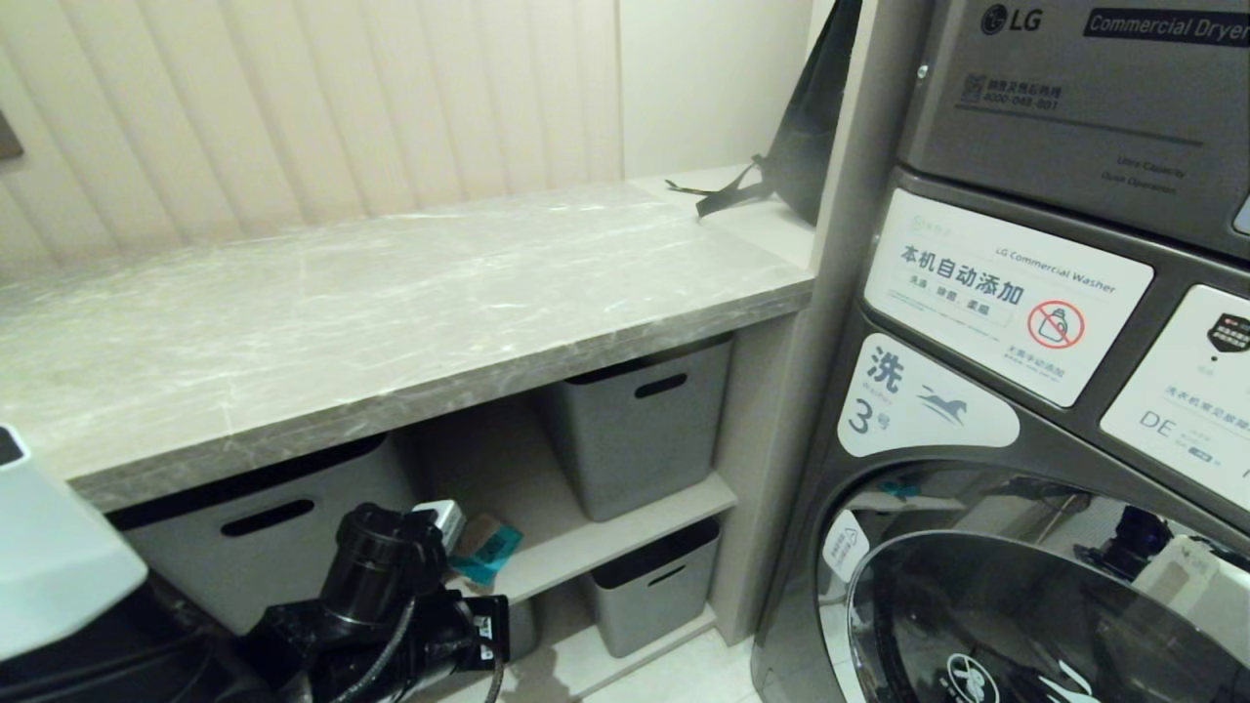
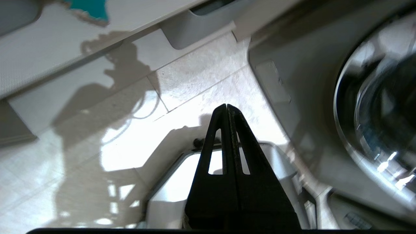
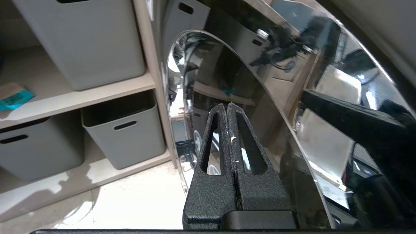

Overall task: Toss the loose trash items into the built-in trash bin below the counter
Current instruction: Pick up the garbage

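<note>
**Black fingers pressed flat, nothing in hand, trash out of sight on the slab**

Black and empty: my left gripper (image 2: 227, 112) has its jaws pressed tip to tip, holding nothing, and its wrist view looks down at pale floor tiles (image 2: 195, 78) beside the washer front. I read that as an arm between jobs, low beneath the counter's front edge in the head view, where its dark wrist housing (image 1: 376, 566) crowds the shelf opening. My right gripper (image 3: 227, 112) is likewise clamped on nothing, parked low and aimed at the washer's glass door (image 3: 260, 107).

Just beyond the left wrist, on the middle shelf, lies a teal paper scrap (image 1: 488, 552), resting where a hand would have to reach under the slab. Grey tubs (image 1: 640, 425) flank it.

Farther up, the counter (image 1: 391, 283) carries no bottle or wrapper that I can see; only a black strapped bag (image 1: 781, 176) leans at its far end. The trash bin's flap does not appear in any view, so I judge I must turn to find it.
</note>
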Tool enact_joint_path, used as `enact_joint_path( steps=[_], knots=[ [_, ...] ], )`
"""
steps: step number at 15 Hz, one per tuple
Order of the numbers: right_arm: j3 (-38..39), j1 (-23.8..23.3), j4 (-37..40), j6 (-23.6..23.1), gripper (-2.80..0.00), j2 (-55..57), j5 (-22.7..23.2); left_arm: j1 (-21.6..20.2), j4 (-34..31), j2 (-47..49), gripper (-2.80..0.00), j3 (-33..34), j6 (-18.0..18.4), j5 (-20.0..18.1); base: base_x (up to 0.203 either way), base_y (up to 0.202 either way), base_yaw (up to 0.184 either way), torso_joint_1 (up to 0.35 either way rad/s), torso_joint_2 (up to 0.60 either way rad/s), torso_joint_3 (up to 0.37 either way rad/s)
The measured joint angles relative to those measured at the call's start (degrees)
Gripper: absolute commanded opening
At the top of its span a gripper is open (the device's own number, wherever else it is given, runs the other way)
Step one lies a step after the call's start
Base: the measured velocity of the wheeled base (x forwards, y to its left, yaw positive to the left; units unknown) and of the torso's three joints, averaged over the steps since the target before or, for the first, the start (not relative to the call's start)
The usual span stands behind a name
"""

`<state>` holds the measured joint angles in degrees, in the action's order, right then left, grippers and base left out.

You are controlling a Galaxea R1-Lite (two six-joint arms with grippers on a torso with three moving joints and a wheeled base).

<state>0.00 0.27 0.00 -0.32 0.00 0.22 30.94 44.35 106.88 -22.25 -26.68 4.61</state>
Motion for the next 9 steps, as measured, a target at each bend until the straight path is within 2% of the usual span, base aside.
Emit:
enact_joint_path(
  steps=[3,6,9],
  knots=[
    [0.0,0.0,0.0,0.0,-2.80,0.0,0.0,1.1,0.3,1.0,-2.80,-1.5,-6.9,4.6,0.000,0.000,0.000,0.000,0.00,0.000],
    [0.0,0.0,0.0,0.0,-2.80,0.0,0.0,1.0,-5.0,3.9,-2.80,-6.7,-14.6,13.0,0.000,0.000,0.000,0.000,0.00,0.000],
    [0.0,0.0,0.0,0.0,-2.80,0.0,0.0,0.7,-13.9,5.8,-2.80,-12.7,-22.9,14.6,0.000,0.000,0.000,0.000,0.00,0.000]
  ],
)
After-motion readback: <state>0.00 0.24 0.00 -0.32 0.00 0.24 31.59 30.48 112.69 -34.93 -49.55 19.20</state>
